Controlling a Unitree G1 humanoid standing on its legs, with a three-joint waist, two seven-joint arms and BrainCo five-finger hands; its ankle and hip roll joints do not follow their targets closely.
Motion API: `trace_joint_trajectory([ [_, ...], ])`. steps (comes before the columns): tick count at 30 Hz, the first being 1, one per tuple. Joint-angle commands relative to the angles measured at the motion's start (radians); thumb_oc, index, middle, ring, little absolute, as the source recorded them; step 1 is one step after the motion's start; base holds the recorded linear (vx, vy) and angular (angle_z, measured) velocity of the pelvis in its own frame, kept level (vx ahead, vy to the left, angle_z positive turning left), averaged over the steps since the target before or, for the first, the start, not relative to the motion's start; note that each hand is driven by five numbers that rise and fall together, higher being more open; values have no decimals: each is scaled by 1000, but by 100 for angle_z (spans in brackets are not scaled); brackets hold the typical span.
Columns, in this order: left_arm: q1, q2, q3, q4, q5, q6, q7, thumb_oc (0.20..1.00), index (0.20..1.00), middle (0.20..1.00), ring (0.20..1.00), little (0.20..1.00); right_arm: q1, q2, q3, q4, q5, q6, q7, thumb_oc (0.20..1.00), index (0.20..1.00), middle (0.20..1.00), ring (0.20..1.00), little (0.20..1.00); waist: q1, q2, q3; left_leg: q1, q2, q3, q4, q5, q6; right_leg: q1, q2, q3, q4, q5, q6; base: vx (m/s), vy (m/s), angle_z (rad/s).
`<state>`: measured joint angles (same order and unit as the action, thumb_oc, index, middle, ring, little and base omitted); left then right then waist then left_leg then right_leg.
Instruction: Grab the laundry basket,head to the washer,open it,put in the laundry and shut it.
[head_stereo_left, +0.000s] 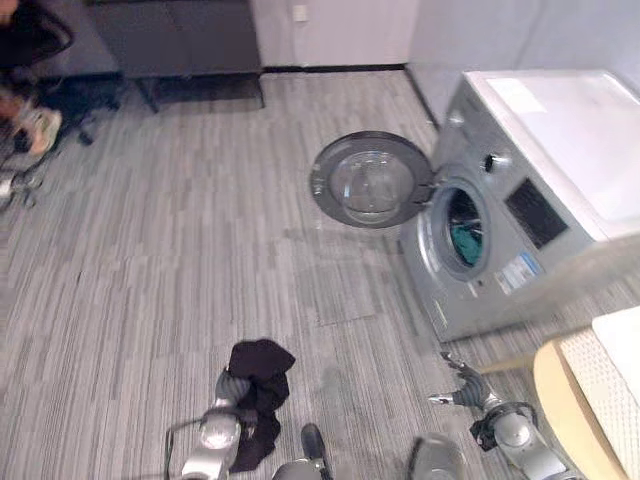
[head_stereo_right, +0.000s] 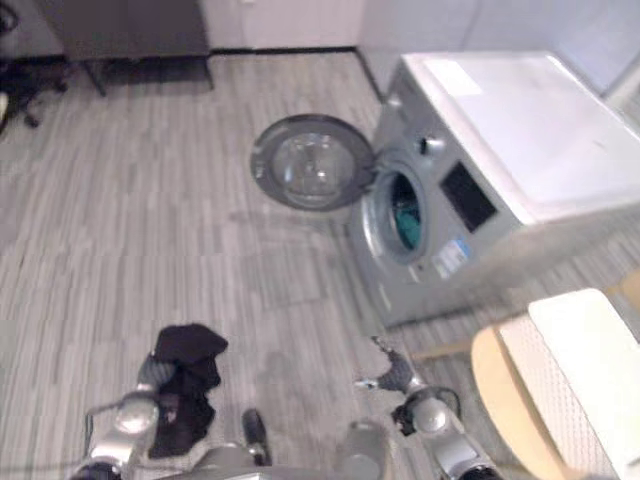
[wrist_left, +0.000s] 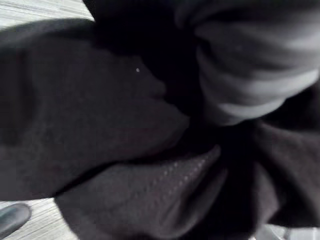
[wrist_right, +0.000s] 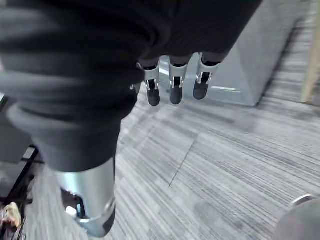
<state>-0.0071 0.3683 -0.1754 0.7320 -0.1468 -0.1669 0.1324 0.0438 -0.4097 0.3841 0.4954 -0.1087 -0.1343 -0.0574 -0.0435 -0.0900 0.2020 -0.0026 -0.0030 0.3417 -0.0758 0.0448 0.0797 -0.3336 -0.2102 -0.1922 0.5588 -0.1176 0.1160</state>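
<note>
A black garment (head_stereo_left: 260, 385) is bunched over my left hand (head_stereo_left: 232, 384) at the lower left and hangs down along the forearm; the same dark cloth (wrist_left: 125, 125) covers the hand in the left wrist view. My right hand (head_stereo_left: 466, 386) is low at the right, open and empty, with its fingers (wrist_right: 172, 85) straight. The silver washer (head_stereo_left: 540, 200) stands ahead on the right, its round door (head_stereo_left: 370, 180) swung wide open to the left. Teal laundry (head_stereo_left: 466, 238) lies in the drum. The laundry basket (head_stereo_left: 585, 400), white with mesh sides, sits on a beige chair at the lower right beside my right arm.
A dark cabinet (head_stereo_left: 180, 40) stands against the back wall. At the far left edge are a black chair (head_stereo_left: 30, 35) and a person's shoe (head_stereo_left: 38, 128). Grey striped floor (head_stereo_left: 200, 230) stretches between me and the washer door.
</note>
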Motion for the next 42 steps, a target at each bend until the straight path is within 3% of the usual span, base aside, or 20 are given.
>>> trace_joint_trajectory([
  [1, -8, -17, 2, -41, 8, -48, 11, 200, 200, 200, 200, 200, -44, -38, -12, -10, 8, -23, -27, 1000, 1000, 1000, 1000, 1000, -25, 47, 36, 19, 12, -13, 73, -158, -45, 120, 73, -15, -195, -12, 5, 322, -11, 58],
  [3, -13, -24, -13, -17, 22, -39, -3, 200, 200, 200, 200, 200, -38, -34, -14, 1, 18, -22, -23, 1000, 1000, 1000, 1000, 1000, -40, 36, 39, 46, -7, -43, 72, -176, -44, 57, 88, -1, -352, 80, 15, 332, -101, 38],
  [4, -13, -24, -13, -17, 22, -39, -3, 200, 200, 200, 200, 200, -38, -35, -14, 1, 18, -22, -23, 1000, 1000, 1000, 1000, 1000, -41, 37, 40, 47, -7, -45, 73, -176, -44, 59, 88, -3, -354, 81, 15, 587, -196, 53],
  [5, -10, -30, -15, -14, 40, -33, -14, 200, 200, 200, 200, 200, -29, -27, -12, 11, 8, -16, -17, 1000, 1000, 1000, 1000, 1000, -43, 30, 40, 90, -18, -78, 85, -227, -52, 34, 83, -36, -464, 120, 43, 564, -175, 59],
  [8, 0, -36, -18, -15, 53, -31, -18, 200, 200, 200, 200, 200, -26, -19, -10, 34, -1, -12, -12, 1000, 1000, 1000, 1000, 1000, -39, 38, 37, 132, -12, -80, 88, -261, -58, 17, 68, -134, -475, 131, 51, 379, -125, 34],
  [11, 30, -46, -43, -38, 73, -29, -45, 200, 200, 200, 200, 200, 13, -30, -23, 19, -1, -15, -2, 1000, 1000, 1000, 1000, 1000, -50, 38, 8, 167, -18, -92, 133, -302, -71, 67, 68, -181, -468, 124, 22, 453, -210, 5],
  [13, 18, -63, -70, -17, 67, -28, -54, 200, 200, 200, 200, 200, 29, -45, -41, 22, 12, -22, -7, 1000, 1000, 1000, 1000, 1000, -75, 44, -11, 121, 49, -64, 320, -253, -140, 130, 102, -160, -481, 108, -22, 333, -259, 58],
  [14, 17, -63, -71, -16, 66, -28, -54, 200, 200, 200, 200, 200, 30, -46, -42, 22, 13, -22, -7, 1000, 1000, 1000, 1000, 1000, -75, 45, -12, 117, 52, -64, 328, -256, -143, 131, 105, -162, -483, 108, -24, 311, -254, 91],
  [16, 13, -66, -88, -25, 64, -31, -61, 200, 200, 200, 200, 200, 34, -63, -44, 15, 22, -24, -5, 1000, 1000, 1000, 1000, 1000, -79, 46, -18, 71, 96, -65, 490, -174, -186, 183, 147, -136, -514, 84, -59, 245, -213, 24],
  [17, -6, -72, -106, -25, 65, -29, -61, 200, 200, 200, 200, 200, 29, -73, -43, 25, 28, -21, -9, 1000, 1000, 1000, 1000, 1000, -81, 24, -17, 16, 106, -56, 549, -126, -176, 218, 153, -111, -544, 78, -83, 184, -179, -45],
  [19, -7, -72, -112, -33, 65, -30, -61, 200, 200, 200, 200, 200, 27, -77, -44, 20, 32, -24, -12, 1000, 1000, 1000, 1000, 1000, -80, 17, -18, -9, 106, -55, 541, -146, -163, 231, 155, -90, -553, 74, -83, 194, -32, -95],
  [20, -4, -65, -120, -62, 69, -33, -63, 200, 200, 200, 200, 200, 29, -90, -57, -1, 46, -30, -11, 1000, 1000, 1000, 1000, 1000, -81, 3, -24, -49, 105, -74, 470, -189, -140, 254, 159, -35, -565, 66, -70, 243, 25, -105],
  [22, 2, -60, -127, -78, 70, -36, -66, 200, 200, 200, 200, 200, 30, -96, -59, -6, 45, -32, -9, 1000, 1000, 1000, 1000, 1000, -79, -1, -25, -62, 106, -96, 389, -194, -134, 269, 163, 14, -566, 59, -65, 261, 67, -101],
  [25, 4, -54, -136, -87, 73, -41, -65, 200, 200, 200, 200, 200, 33, -96, -58, -7, 45, -35, -11, 1000, 1000, 1000, 1000, 1000, -65, -6, -20, -102, 100, -163, 282, -123, -142, 289, 178, 79, -566, 50, -64, 207, 51, -130],
  [29, -10, -52, -164, -110, 68, -51, -55, 200, 200, 200, 200, 200, 12, -90, -45, 11, 48, -38, -14, 1000, 1000, 1000, 1000, 1000, -33, 4, 2, -178, 60, -390, 153, -8, -156, 330, 244, 263, -538, 29, -66, 305, 118, -194],
  [35, -25, -49, -186, -112, 82, -47, -69, 200, 200, 200, 200, 200, 2, -64, -33, 22, 33, -32, 5, 1000, 1000, 1000, 1000, 1000, -59, 6, -25, -87, 74, -207, 142, -65, -115, 304, 218, 395, -420, -3, -29, 231, 224, -157],
  [37, -48, -37, -177, -107, 84, -49, -56, 200, 200, 200, 200, 200, -32, -45, -8, 20, 21, -28, 16, 1000, 1000, 1000, 1000, 1000, -61, 5, -23, -50, 78, -105, 147, -104, -98, 256, 199, 361, -379, 14, -10, 91, 127, -211],
  [40, -51, -24, -161, -133, 64, -52, -44, 200, 200, 200, 200, 200, -45, -15, -5, 18, 22, -33, 19, 1000, 1000, 1000, 1000, 1000, -33, 27, -34, -5, 95, -19, 112, -111, -102, 224, 109, 27, -347, 0, -19, 70, 22, -184],
  [41, -46, -19, -152, -140, 58, -51, -45, 200, 200, 200, 200, 200, -53, -2, -1, 38, 14, -31, 17, 1000, 1000, 1000, 1000, 1000, -14, 39, -53, 31, 107, 32, 100, -131, -109, 239, 55, -162, -328, -25, -32, 144, -35, -75],
  [42, -42, -19, -144, -139, 57, -50, -46, 200, 200, 200, 200, 200, -55, 5, 1, 41, 11, -31, 17, 1000, 1000, 1000, 1000, 1000, -8, 41, -60, 46, 109, 61, 98, -134, -107, 239, 36, -230, -320, -19, -38, 129, -44, -115],
])
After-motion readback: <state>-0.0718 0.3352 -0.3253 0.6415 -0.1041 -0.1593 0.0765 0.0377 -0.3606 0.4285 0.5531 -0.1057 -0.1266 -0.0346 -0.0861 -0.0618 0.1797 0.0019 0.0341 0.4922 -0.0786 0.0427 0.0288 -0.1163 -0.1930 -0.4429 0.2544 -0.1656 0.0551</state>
